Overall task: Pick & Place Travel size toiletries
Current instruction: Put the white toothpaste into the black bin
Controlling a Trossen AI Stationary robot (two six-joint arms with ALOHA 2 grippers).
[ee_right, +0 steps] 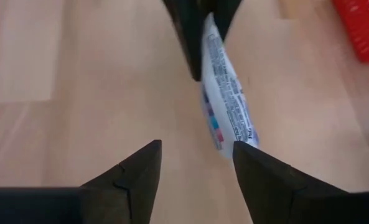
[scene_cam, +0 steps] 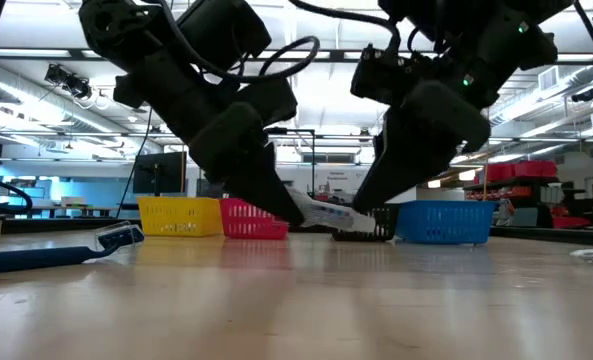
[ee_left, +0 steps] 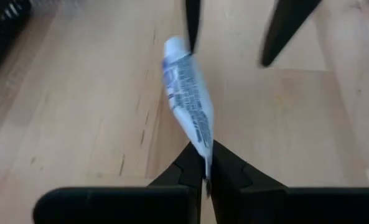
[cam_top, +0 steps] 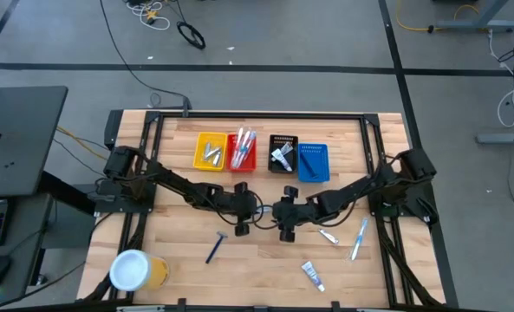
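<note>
A small white tube with blue print [ee_left: 187, 93] hangs over the middle of the table between my two grippers. My left gripper [cam_top: 255, 209] [ee_left: 206, 152] is shut on it. My right gripper [cam_top: 280, 214] [ee_right: 196, 152] faces it from the table's right and is open. The tube's rounded end [ee_right: 231, 140] is close by one of its fingers [ee_right: 259, 171]; I cannot tell whether they touch. On the wood lie a blue razor [cam_top: 215, 247], a silvery packet [cam_top: 328, 236], a toothbrush [cam_top: 359, 238] and another tube [cam_top: 313, 276]. My left gripper pinches the tube's flat crimped end [ee_left: 204, 144] between its two fingers. The fingers slant down from the table's left and lie in line with the tube. The tube sticks out past the fingertips toward my right gripper, clear of the table [scene_cam: 326, 215].
Along the far side stand a yellow bin [cam_top: 211, 151], a red bin [cam_top: 243, 152], a black bin [cam_top: 283, 153] and a blue bin [cam_top: 313, 162], each holding small items. A yellow cup with a white lid [cam_top: 135, 270] stands at the near left corner.
</note>
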